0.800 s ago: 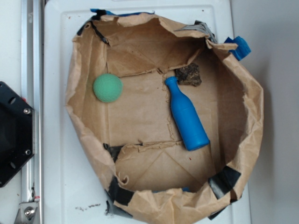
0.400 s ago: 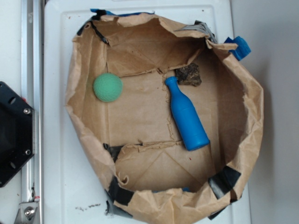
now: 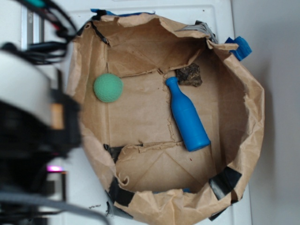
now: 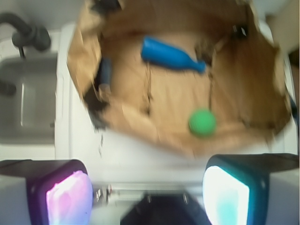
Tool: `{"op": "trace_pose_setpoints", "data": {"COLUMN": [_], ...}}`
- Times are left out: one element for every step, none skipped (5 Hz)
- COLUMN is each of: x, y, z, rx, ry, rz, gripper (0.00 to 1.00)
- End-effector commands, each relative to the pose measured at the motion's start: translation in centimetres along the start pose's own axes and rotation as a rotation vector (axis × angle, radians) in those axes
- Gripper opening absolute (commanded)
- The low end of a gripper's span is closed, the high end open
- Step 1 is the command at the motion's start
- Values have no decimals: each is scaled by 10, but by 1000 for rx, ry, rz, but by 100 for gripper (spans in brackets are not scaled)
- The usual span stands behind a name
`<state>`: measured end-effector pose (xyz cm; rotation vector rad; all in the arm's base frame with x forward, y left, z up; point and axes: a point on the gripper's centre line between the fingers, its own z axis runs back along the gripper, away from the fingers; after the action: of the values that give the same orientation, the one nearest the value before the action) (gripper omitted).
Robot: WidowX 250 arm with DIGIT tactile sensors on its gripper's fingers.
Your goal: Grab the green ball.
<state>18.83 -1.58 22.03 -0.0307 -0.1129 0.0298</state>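
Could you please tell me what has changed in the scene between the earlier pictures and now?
The robot arm has swung into the exterior view from the left and now covers the left edge, beside the paper bag. Its gripper is open, short of the bag and holding nothing. The green ball, the blue bottle and the dark lump lie where they were.
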Motion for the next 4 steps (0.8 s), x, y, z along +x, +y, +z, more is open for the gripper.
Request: {"op": "trace_pose_setpoints", "data": {"x": [55, 55, 45, 35], "y": [22, 41, 59, 65], "z": [-30, -64, -91, -104], "rx": [31, 53, 71, 90], "ry": [-65, -37, 4, 39], "rz": [-10, 64, 148, 190], "gripper": [100, 100, 100, 100]}}
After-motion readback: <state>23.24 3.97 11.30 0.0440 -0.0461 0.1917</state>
